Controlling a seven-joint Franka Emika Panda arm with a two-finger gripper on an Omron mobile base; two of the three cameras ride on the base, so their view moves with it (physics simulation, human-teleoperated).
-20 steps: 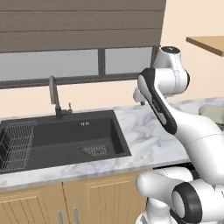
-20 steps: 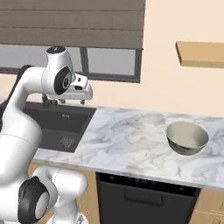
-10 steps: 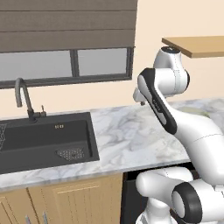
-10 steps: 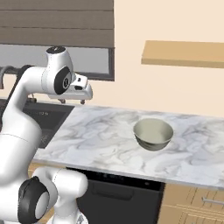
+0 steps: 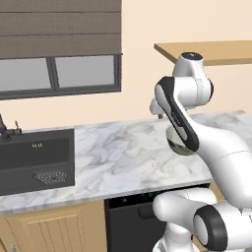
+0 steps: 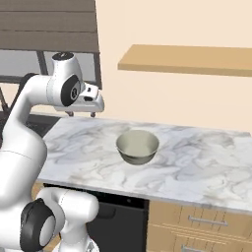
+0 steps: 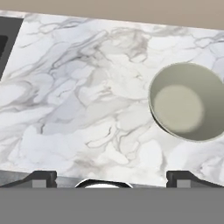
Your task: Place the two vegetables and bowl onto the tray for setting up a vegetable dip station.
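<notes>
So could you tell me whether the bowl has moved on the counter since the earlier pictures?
No. The bowl sits on the same counter veining; the base drove, shifting the whole view.

You see a white marble worktop (image 6: 197, 162) with a black sink (image 5: 34, 160) set in at its left (a drain grate shows inside), a window with a blind (image 5: 59, 29) behind, and a wooden shelf (image 6: 187, 59) on the wall.

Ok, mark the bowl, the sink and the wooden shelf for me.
bowl (image 6: 138, 145): right base view, on its pale inner wall.
sink (image 5: 34, 160): left base view, on the dark basin floor.
wooden shelf (image 6: 187, 60): right base view, on its front edge.
</notes>
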